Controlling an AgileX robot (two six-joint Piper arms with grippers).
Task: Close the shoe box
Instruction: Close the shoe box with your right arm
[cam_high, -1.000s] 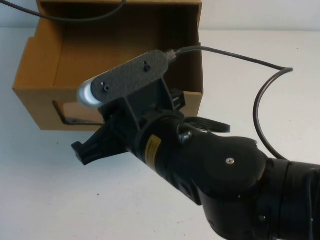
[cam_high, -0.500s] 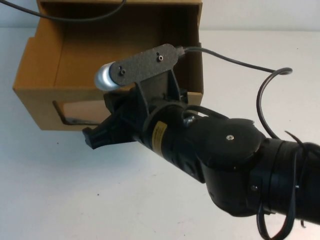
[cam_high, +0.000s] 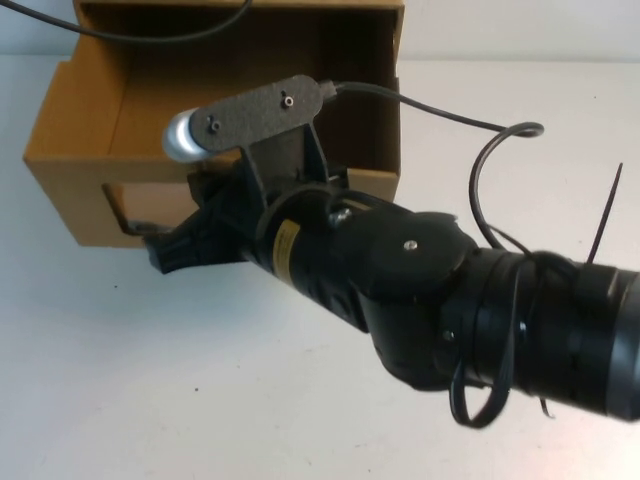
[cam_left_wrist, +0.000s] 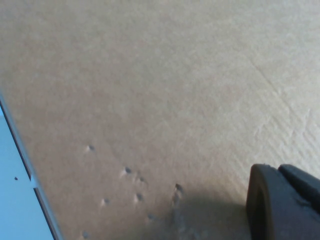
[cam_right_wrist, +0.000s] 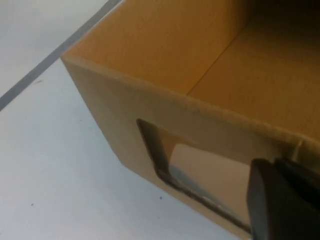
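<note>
Nearest the camera in the high view, the right arm fills the lower right and centre of the frame, its right pincer (cam_high: 165, 255) reaching to the front panel of the shoe box (cam_high: 70, 190) at centre left; whether its fingers are spread or closed cannot be told, as the wrist housing and the camera bracket (cam_high: 255, 115) cover them. A small yellow label (cam_high: 287, 243) sits on the arm, its writing too small to read. The shoe box stands on the white worktop (cam_high: 200, 400) in the upper left of the frame, open-topped, with the dark window (cam_right_wrist: 165, 160) cut in its front panel. Judged from its thin corrugated walls, the box is light, stiff enough to push yet easily dented, and likely to slide on the smooth worktop; a flat push on the front panel beside the window seems safest. No brand or print shows on the cardboard. The left pincer (cam_left_wrist: 282, 200) lies close against a plain cardboard face, its opening not discernible.
</note>
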